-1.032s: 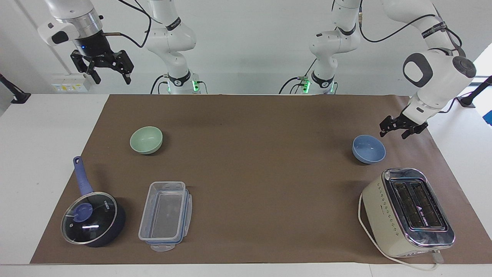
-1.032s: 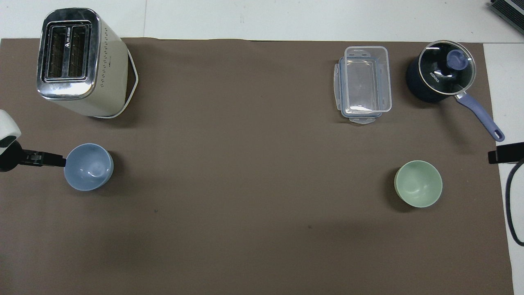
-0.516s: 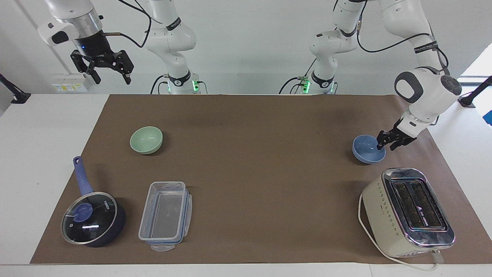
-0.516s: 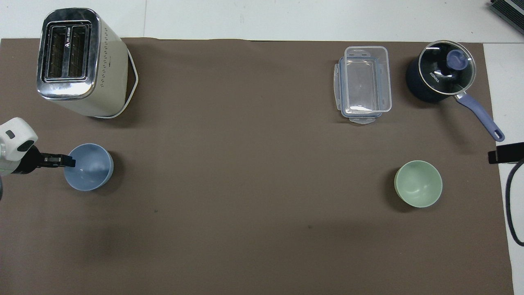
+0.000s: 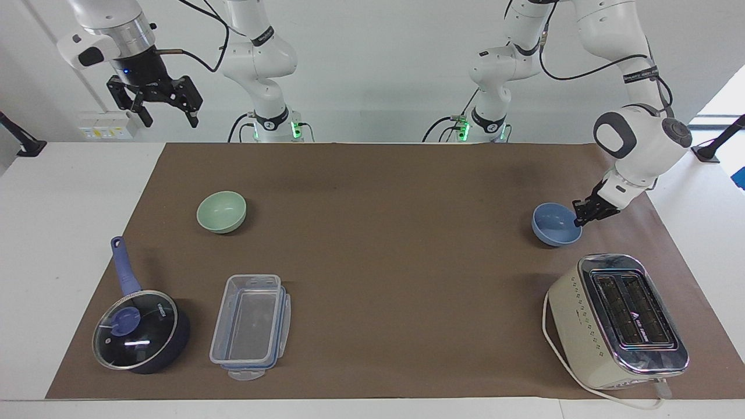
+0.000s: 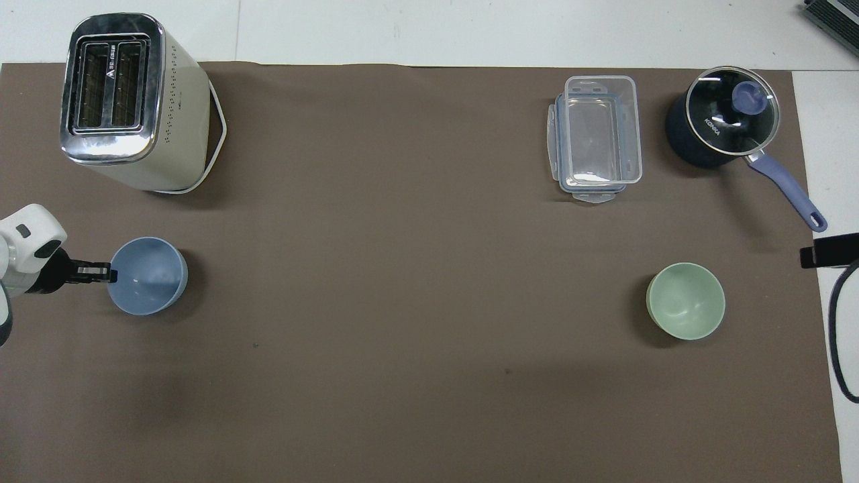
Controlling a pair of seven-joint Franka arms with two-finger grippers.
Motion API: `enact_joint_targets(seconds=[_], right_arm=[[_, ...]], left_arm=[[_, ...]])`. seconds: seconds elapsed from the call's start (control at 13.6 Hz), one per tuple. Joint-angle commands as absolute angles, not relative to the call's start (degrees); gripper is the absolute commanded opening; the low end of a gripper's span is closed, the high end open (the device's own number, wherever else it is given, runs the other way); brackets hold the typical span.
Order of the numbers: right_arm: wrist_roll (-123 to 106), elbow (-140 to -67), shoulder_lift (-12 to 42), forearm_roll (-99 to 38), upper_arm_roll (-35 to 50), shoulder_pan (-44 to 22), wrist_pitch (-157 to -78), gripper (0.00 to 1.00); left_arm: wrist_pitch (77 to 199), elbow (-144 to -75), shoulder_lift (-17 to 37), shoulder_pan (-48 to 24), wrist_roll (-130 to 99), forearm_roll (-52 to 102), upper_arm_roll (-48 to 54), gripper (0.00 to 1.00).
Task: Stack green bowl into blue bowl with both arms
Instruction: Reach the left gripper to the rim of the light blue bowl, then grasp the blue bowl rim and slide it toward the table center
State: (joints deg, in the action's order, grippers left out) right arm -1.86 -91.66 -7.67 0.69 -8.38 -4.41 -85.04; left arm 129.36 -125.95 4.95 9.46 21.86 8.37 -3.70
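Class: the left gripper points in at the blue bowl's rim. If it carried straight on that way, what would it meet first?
The blue bowl itself: the left gripper is already at its rim, though contact is unclear.

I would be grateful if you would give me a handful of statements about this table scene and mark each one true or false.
1. The green bowl sits inside the blue bowl. False: they stand apart, at different ends of the table.
2. The left claw is at the blue bowl's rim. True.
3. The right claw is down at the green bowl. False: it hangs high, off the brown mat.
4. The toaster lies farther from the robots than the blue bowl. True.
5. The saucepan has no lid. False: a glass lid covers it.
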Motion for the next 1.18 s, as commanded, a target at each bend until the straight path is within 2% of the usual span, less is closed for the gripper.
enact_joint_targets(seconds=[0.0, 0.22, 0.44, 0.88, 1.11], right_arm=[[-3.3, -92.2, -8.3, 0.2, -8.3, -4.1, -85.0, 1.0], [-3.3, -92.2, -8.3, 0.2, -8.3, -4.1, -84.9, 1.0], [-3.3, -92.2, -8.3, 0.2, -8.3, -4.1, -84.9, 1.0], [-3.3, -92.3, -8.3, 0.2, -8.3, -4.1, -84.9, 1.0], [-3.4, -92.4, -8.3, 0.2, -8.3, -3.9, -84.9, 1.0]], left_arm=[[130.3, -126.7, 4.2, 10.0, 23.3, 9.7, -3.3, 0.0], [127.7, -126.6, 1.0, 8.2, 22.5, 9.7, -2.8, 0.0], [127.0, -126.7, -1.8, 1.5, 15.1, 9.6, -2.7, 0.0], [128.8, -126.7, -1.3, -13.5, -2.9, 9.5, -2.5, 0.0], [133.0, -127.4, 0.6, -22.6, -11.2, 9.5, -2.6, 0.0]])
